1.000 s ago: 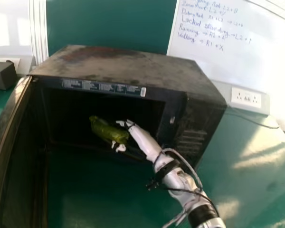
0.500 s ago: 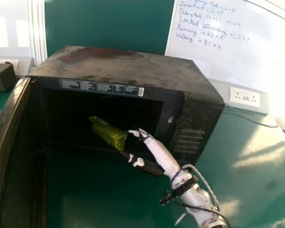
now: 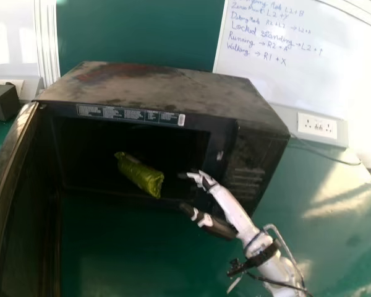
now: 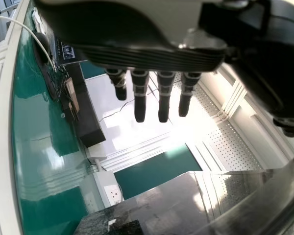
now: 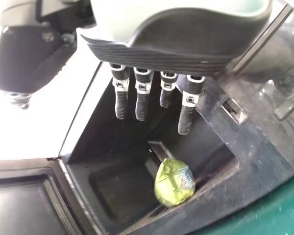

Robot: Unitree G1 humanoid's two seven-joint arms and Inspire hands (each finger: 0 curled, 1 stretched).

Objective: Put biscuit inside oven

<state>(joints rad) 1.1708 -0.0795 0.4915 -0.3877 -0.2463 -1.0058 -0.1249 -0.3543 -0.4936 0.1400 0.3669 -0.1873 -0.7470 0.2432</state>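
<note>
One green biscuit packet [image 3: 139, 176] lay barely inside the oven [image 3: 167, 90], and with my right robot hand [image 3: 234, 213] spread wide and empty at the oven's front, I feared a careless brush might drag it out.

A whiteboard [image 3: 297, 68] with handwriting hangs beside green wall [image 3: 136, 34].

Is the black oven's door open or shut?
Open: the black door stands swung out at the head view's left, baring the dark cavity and shiny green packet.
</note>
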